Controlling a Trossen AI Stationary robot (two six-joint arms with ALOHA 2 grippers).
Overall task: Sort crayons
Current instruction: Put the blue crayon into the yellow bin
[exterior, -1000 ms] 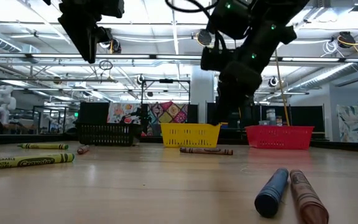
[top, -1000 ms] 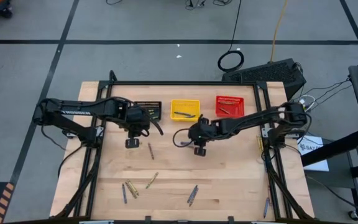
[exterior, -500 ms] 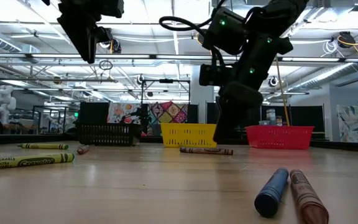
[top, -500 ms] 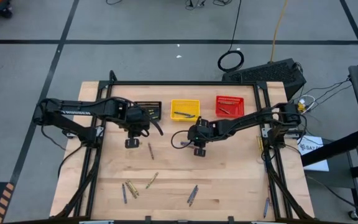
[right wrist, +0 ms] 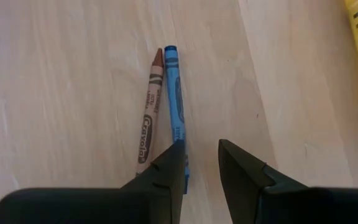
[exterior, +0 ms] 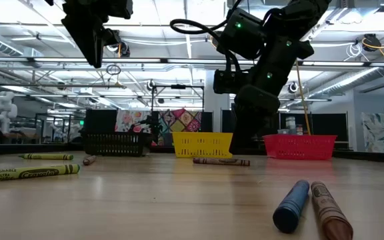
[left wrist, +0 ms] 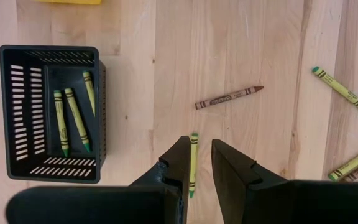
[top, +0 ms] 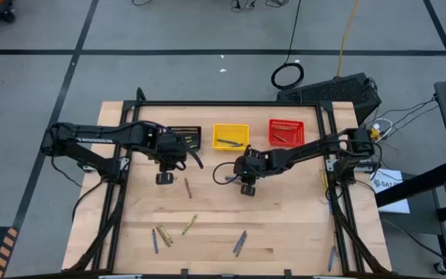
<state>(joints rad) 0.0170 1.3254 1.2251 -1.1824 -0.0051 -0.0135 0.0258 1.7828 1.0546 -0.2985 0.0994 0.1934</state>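
A: Taking the yellow basket (top: 230, 136) as the marker, what lay nearest the low camera?

B: A blue crayon (exterior: 291, 205) and a brown crayon (exterior: 328, 210), side by side and touching, well on the near side of that basket. The right gripper (top: 247, 188) hung above the tabletop (top: 285, 232) in front of the basket, jaws parted and empty; its wrist view looked down on another such pair, so I judged it was lining up on the blue one.

A: And the left gripper (top: 164, 178)?

B: To the basket's left and slightly nearer, raised, jaws also apart with nothing between them. A green crayon (left wrist: 192, 163) lay on the wood in line with the gap, a red-brown crayon (left wrist: 229, 98) close by.

A: Farther back?

B: The black basket (left wrist: 50, 112) stood left of the yellow one with green crayons in it, the red basket (top: 286, 131) right of it.

A: Room to work?

B: Plenty of bare wood around the loose crayons; the frame rails at the tabletop's edges were the only bounds.
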